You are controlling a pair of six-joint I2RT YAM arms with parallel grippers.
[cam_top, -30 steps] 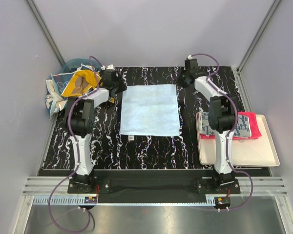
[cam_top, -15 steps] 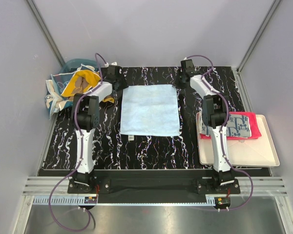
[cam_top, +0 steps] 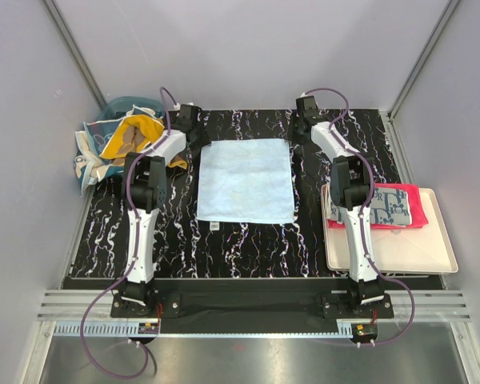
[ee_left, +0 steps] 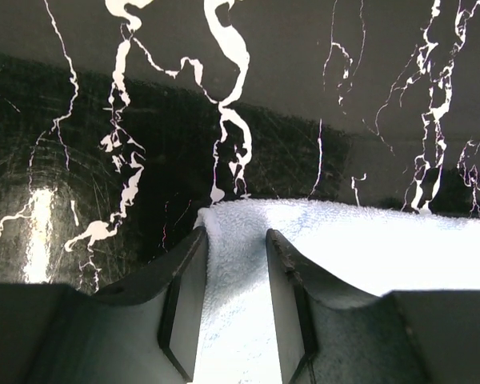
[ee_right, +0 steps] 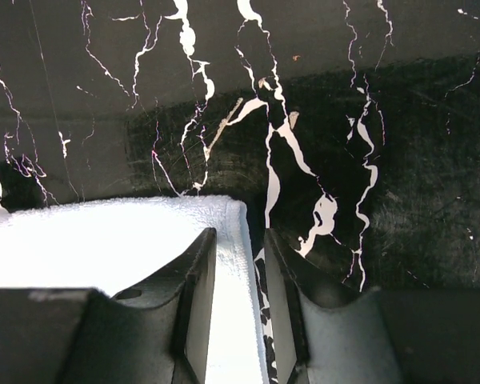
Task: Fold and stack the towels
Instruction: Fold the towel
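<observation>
Light blue towel [cam_top: 246, 181] lies flat and square in the middle of the desk [cam_top: 248, 240], with a pincer at each of its two far corners. For a clean fold, both should pinch right at the corner, lift only enough to clear the desk, and carry the far edge evenly to the near edge so the hems meet. Left pincer [ee_left: 235, 237] stands narrowly open astride the far-left corner, cloth showing between its fingers. Right pincer [ee_right: 238, 234] does likewise at the far-right corner, and neither looks clamped.
</observation>
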